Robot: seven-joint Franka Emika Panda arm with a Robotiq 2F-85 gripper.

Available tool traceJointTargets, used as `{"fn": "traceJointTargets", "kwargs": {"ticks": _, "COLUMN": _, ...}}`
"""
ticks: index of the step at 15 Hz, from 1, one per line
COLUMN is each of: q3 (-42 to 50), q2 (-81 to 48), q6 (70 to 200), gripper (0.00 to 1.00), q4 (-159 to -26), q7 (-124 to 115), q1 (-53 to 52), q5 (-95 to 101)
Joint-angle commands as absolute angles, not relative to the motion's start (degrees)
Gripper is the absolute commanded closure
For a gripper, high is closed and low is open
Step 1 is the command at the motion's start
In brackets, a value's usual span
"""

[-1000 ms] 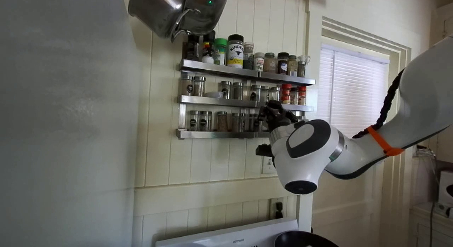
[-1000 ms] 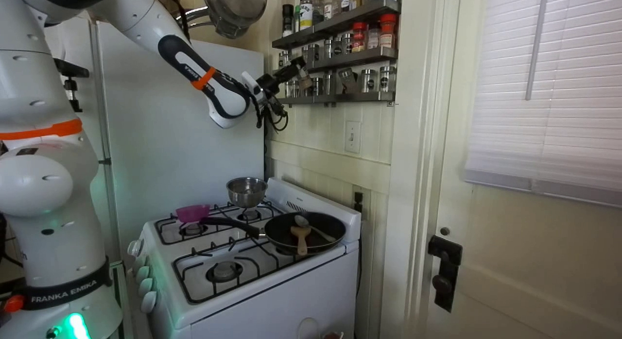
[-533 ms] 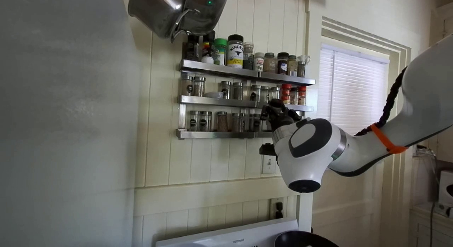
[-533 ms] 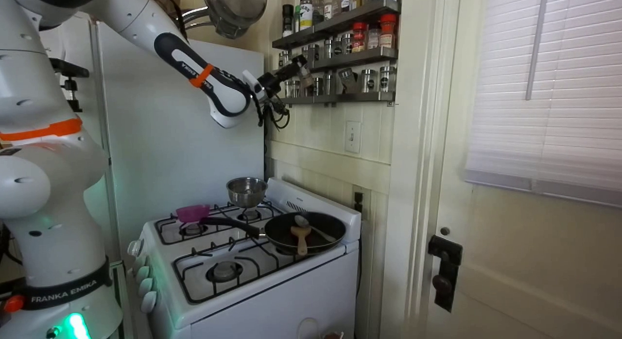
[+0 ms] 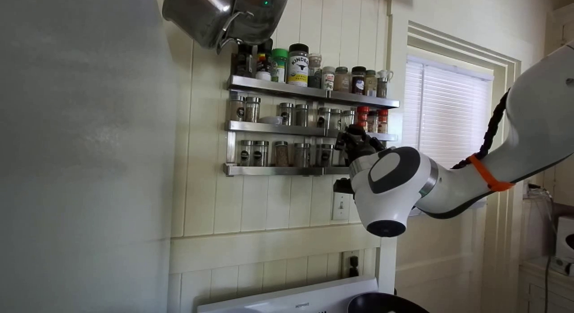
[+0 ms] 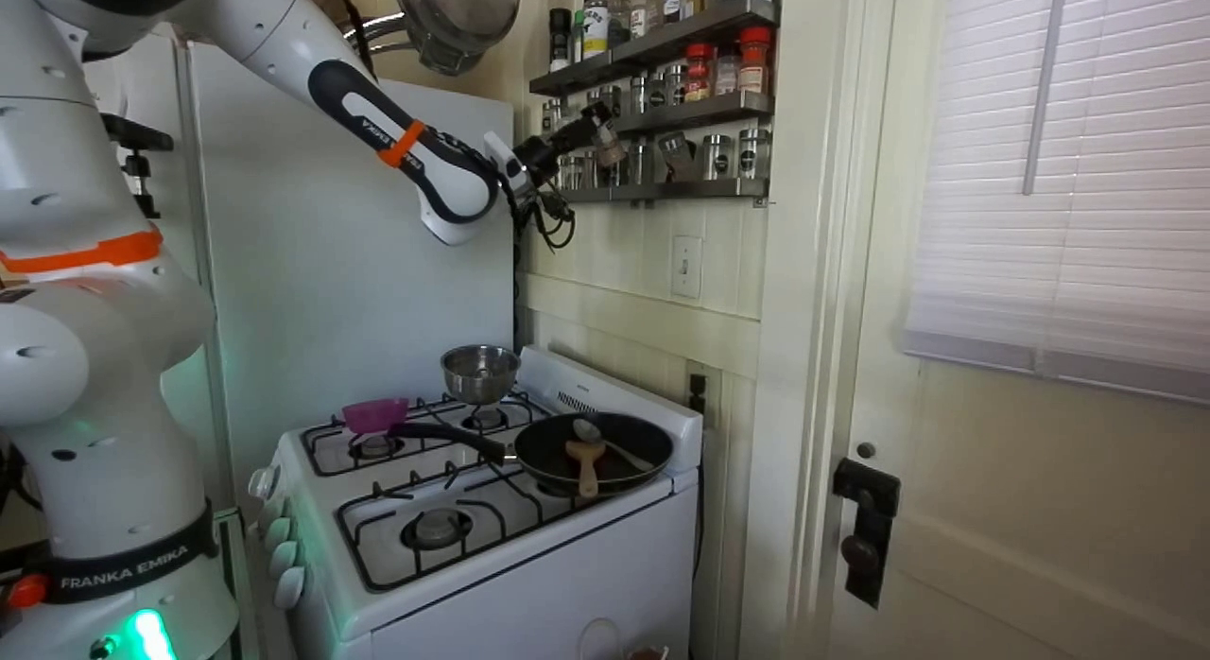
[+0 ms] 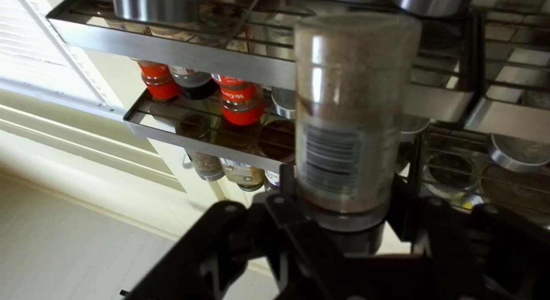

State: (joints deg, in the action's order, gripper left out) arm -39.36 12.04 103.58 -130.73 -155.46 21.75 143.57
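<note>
Gripper (image 7: pixel 343 192) is clamped on a spice jar (image 7: pixel 356 111) before the rack (image 5: pixel 276 128). Red-capped jars (image 6: pixel 753 72) occupy the rack's middle shelf (image 6: pixel 695 117); a leaning jar (image 6: pixel 676 155), its bottom shelf (image 6: pixel 662 192).

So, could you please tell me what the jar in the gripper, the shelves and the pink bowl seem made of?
The jar: glossy, clear glass or plastic; see-through walls with bright highlights fit either.
The shelves: probably satin-smooth steel, from their grey metallic sheen.
The pink bowl: perhaps plastic, from its even, bright colour; too small to judge its finish.
</note>
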Motion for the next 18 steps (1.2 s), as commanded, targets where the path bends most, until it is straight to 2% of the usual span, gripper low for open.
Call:
{"fn": "traceJointTargets", "kwargs": {"ticks": 1, "q3": -37.80, "q2": 10.15, "q6": 106.55, "gripper": 0.75, "q4": -129.03, "q7": -157.59, "q1": 22.27, "q5": 144.22}}
{"fn": "traceJointTargets", "kwargs": {"ticks": 6, "q3": -36.81, "q2": 8.18, "q6": 108.86, "gripper": 0.75, "q4": -126.85, "q7": -157.59, "q1": 23.34, "q5": 144.22}}
{"fn": "traceJointTargets", "kwargs": {"ticks": 18, "q3": -43.31, "q2": 8.00, "q6": 112.96, "gripper": 0.75, "q4": -124.89, "q7": -157.61, "q1": 27.36, "q5": 144.20}}
